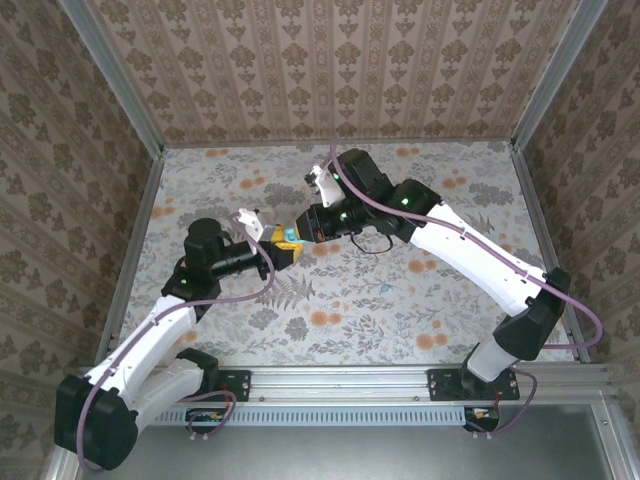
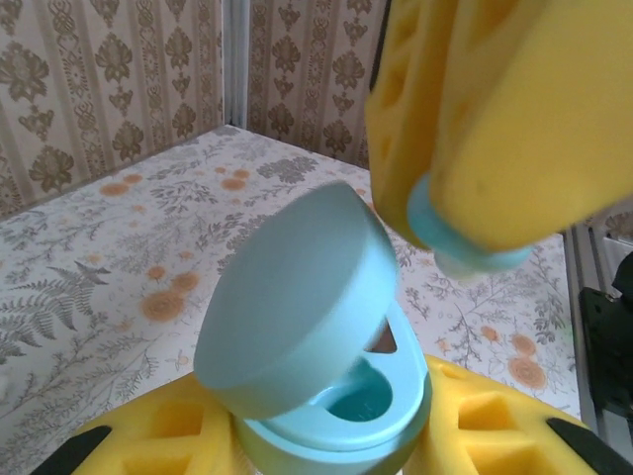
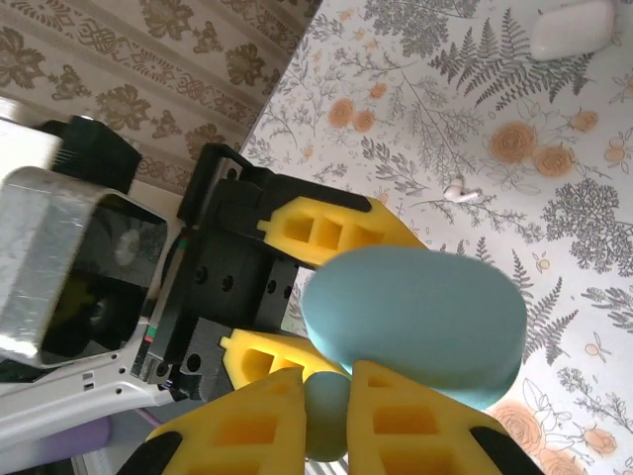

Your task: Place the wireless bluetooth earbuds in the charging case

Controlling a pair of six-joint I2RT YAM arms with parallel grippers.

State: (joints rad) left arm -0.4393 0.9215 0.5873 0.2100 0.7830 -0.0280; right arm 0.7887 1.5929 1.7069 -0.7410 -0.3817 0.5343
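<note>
Left arm [image 1: 150, 335] & right arm [image 1: 470, 250]: white shells, black joints, purple cables [image 1: 588, 308], yellow cut-out fingers [image 3: 415, 416].

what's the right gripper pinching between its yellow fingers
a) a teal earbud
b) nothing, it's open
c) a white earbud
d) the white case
a: the right gripper is closed on a small teal earbud, held close to the open teal charging case, while a white earbud lies apart from it, untouched.
</note>
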